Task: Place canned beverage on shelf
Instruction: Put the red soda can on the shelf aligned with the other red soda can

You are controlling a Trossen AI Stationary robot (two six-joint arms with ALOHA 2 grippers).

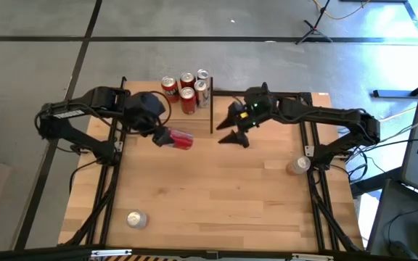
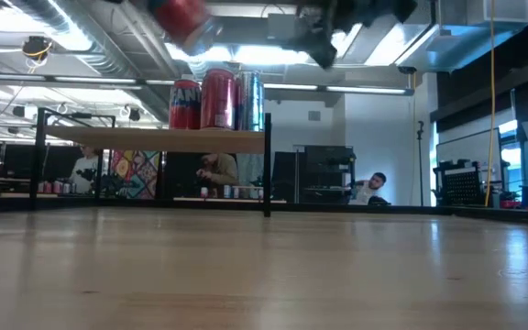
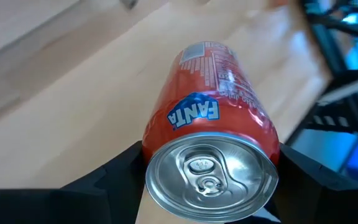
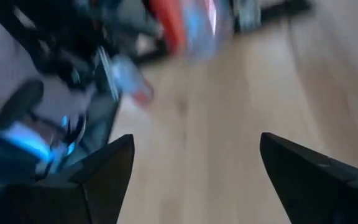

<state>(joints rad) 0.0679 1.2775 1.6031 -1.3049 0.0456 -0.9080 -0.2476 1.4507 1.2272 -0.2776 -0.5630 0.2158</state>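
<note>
My left gripper point(image 1: 167, 136) has its fingers clamped on an orange Fanta can point(image 3: 213, 127), held on its side well above the tabletop point(image 1: 216, 196), with the pull-tab end facing my wrist camera. In the low view the can point(image 2: 183, 20) hangs higher than the shelf point(image 2: 154, 140), which stands at the far edge of the tabletop. Five cans point(image 1: 187, 88) already stand packed together on the shelf at its right end, hard against a black post point(image 1: 211, 101).

My right gripper point(image 1: 236, 134) hovers empty just right of that post, fingers spread wide. Two silver cans wait on the tabletop, one point(image 1: 136, 219) near the front left, one point(image 1: 299, 165) by the right edge.

My worries from here (guesses, mind you):
- The can is lying over; if I lower it without turning it upright, it could roll off the board.
- Coming in too near the standing group could nudge them into one another and topple some.
- My right arm sits close by, so swinging toward it risks a bump between us.
- The smooth round wall could slip in my grip while tilting.
</note>
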